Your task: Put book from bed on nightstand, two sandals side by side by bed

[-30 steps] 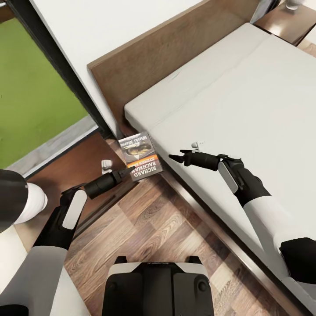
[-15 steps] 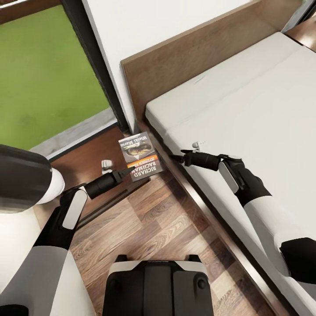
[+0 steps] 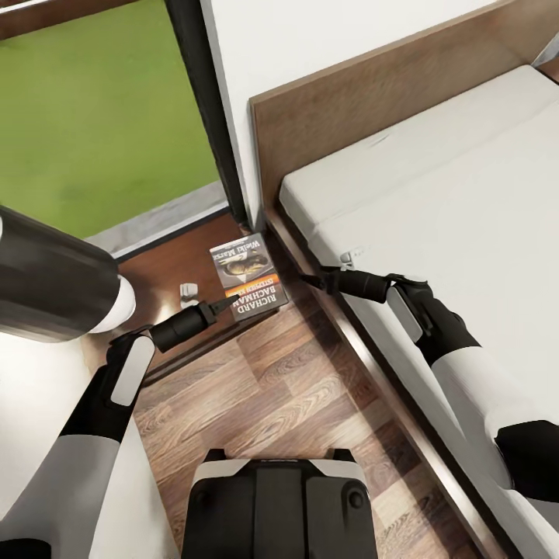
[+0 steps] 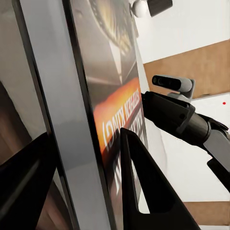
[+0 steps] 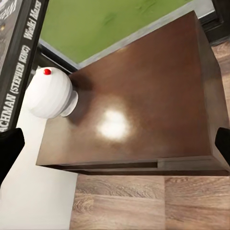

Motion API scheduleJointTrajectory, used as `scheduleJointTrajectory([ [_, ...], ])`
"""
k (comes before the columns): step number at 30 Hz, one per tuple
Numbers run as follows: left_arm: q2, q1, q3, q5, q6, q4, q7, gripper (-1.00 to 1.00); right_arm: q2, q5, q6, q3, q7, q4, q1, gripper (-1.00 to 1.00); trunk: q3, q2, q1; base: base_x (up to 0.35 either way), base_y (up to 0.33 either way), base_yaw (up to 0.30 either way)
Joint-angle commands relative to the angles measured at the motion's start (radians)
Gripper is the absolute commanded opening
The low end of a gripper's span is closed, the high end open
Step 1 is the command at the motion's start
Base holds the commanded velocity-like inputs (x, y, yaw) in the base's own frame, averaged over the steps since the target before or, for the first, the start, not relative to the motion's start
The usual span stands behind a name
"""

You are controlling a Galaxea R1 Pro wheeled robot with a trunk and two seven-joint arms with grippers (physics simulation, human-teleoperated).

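Observation:
My left gripper (image 3: 226, 302) is shut on the lower edge of the book (image 3: 248, 276), a dark paperback with an orange band. It holds the book above the edge of the dark-brown nightstand (image 3: 167, 264). In the left wrist view the book (image 4: 96, 115) stands on edge between the two fingers (image 4: 143, 187). My right gripper (image 3: 309, 279) is open and empty, over the bed's wooden side rail, pointing at the book. The right wrist view looks down on the nightstand (image 5: 148, 105), with the book's spine (image 5: 21, 52) at the edge. The bed (image 3: 466, 194) lies to the right. The sandals are out of view.
A lamp with a dark shade (image 3: 46, 287) and a white round base (image 5: 48, 93) stands on the nightstand's far-left part. Dark-framed glass (image 3: 206, 116) with green grass behind it is beyond the nightstand. The headboard (image 3: 349, 109) meets the white wall. Wood-plank floor (image 3: 295, 388) lies in front of me.
The camera has turned, so the bed slid right in the picture and the nightstand and lamp came further into view. Both arms keep their pose, and the left gripper still holds the book.

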Motion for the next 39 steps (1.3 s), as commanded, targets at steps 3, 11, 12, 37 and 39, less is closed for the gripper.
scheduleJointTrajectory([
  [3,0.001,0.0,0.0,0.005,0.007,0.0,-0.001,-1.0,0.0,-0.011,0.006,0.003,-0.002,0.001,-0.001,1.0,-0.001,-0.002,0.001,-0.001,0.0,0.021],
  [11,0.0,0.0,-0.001,0.005,0.005,0.0,0.001,-1.0,0.002,-0.011,0.011,0.004,-0.005,0.002,-0.001,1.0,-0.001,-0.002,0.001,0.0,0.0,0.236],
  [12,-0.001,0.0,-0.001,0.005,0.005,0.0,0.001,-1.0,0.002,-0.011,0.011,0.004,-0.006,0.002,-0.001,1.0,-0.001,-0.002,0.001,0.0,0.0,0.275],
  [37,-0.001,0.0,-0.001,0.005,0.002,0.008,0.001,-1.0,0.001,-0.009,0.005,0.003,-0.012,0.057,0.01,1.0,-0.003,-0.002,0.001,0.0,0.0,0.096],
  [39,-0.001,0.0,-0.001,0.005,0.001,0.015,0.002,-1.0,0.001,-0.008,0.005,0.003,-0.011,0.056,0.01,1.0,-0.003,-0.002,0.001,0.0,0.0,0.0],
])
